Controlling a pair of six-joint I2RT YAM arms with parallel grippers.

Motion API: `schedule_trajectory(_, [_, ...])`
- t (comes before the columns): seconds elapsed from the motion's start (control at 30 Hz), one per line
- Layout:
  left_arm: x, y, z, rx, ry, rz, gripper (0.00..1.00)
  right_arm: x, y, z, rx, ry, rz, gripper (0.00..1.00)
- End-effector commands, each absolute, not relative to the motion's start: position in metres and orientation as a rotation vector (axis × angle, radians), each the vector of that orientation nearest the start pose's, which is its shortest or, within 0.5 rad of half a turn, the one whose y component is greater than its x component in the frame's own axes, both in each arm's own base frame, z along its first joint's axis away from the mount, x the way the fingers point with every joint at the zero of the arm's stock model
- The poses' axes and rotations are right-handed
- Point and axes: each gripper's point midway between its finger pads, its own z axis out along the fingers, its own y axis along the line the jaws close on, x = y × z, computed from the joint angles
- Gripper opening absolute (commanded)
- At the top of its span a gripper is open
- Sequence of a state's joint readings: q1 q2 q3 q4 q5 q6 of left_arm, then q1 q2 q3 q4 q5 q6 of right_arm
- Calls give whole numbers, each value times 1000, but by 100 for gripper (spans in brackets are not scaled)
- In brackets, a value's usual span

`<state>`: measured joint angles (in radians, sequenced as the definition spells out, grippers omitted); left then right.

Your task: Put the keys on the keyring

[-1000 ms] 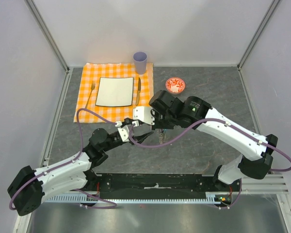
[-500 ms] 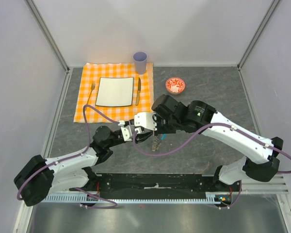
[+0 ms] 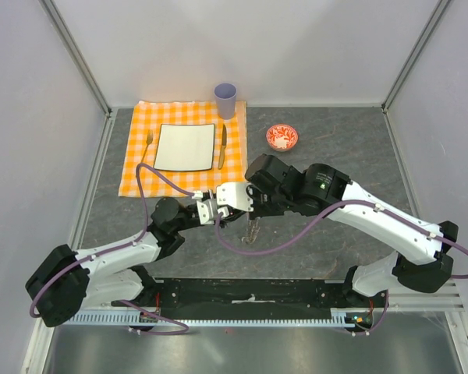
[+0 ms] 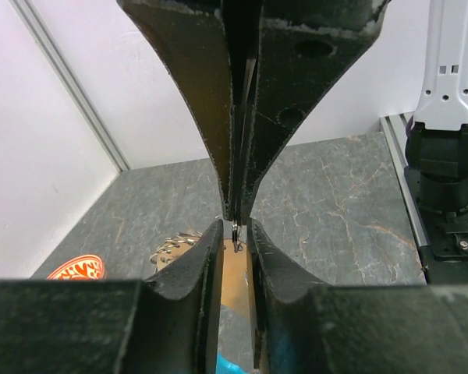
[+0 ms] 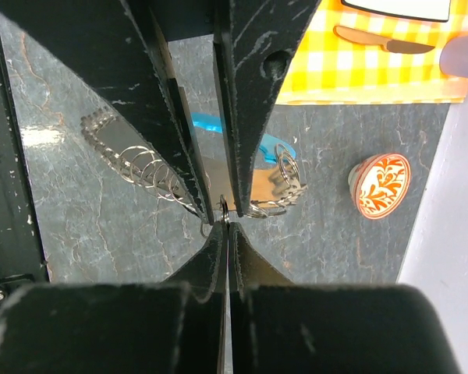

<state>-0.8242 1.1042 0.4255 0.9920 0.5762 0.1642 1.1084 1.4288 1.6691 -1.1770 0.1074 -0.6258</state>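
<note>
The keyring is held by my right gripper above the table. Its grey coil (image 3: 252, 228) hangs under it and also shows in the right wrist view (image 5: 140, 167) and the left wrist view (image 4: 175, 249). My left gripper (image 4: 235, 234) is slightly open, not yet closed on anything, with the blue plastic segment (image 5: 210, 123) beside it. My right gripper (image 5: 225, 222) is shut on a small silver ring (image 4: 236, 230) of the keyring, tip to tip with the left gripper (image 3: 218, 209). I cannot make out the black-headed key.
A red patterned bowl (image 3: 281, 137) stands at the back right. An orange checked cloth (image 3: 132, 175) holds a white plate (image 3: 185, 146), a fork (image 3: 147, 148) and a table knife (image 3: 222, 145). A lilac cup (image 3: 225, 100) stands behind it.
Both grippers have risen a little, staying tip to tip. The hanging coil moved with them. The left arm's elbow has shifted slightly right.
</note>
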Motion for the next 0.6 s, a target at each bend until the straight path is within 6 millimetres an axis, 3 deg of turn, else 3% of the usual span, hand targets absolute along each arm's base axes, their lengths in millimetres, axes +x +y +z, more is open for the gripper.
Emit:
schedule_trajectory(0.0, [176,-326,287,1074,835,-913,21,185,274,289,-1835,1594,58,0])
schedule_trajectory(0.57, [178,-328,286,1092,845,-905,26,180,281,290,-1852,1565,105,0])
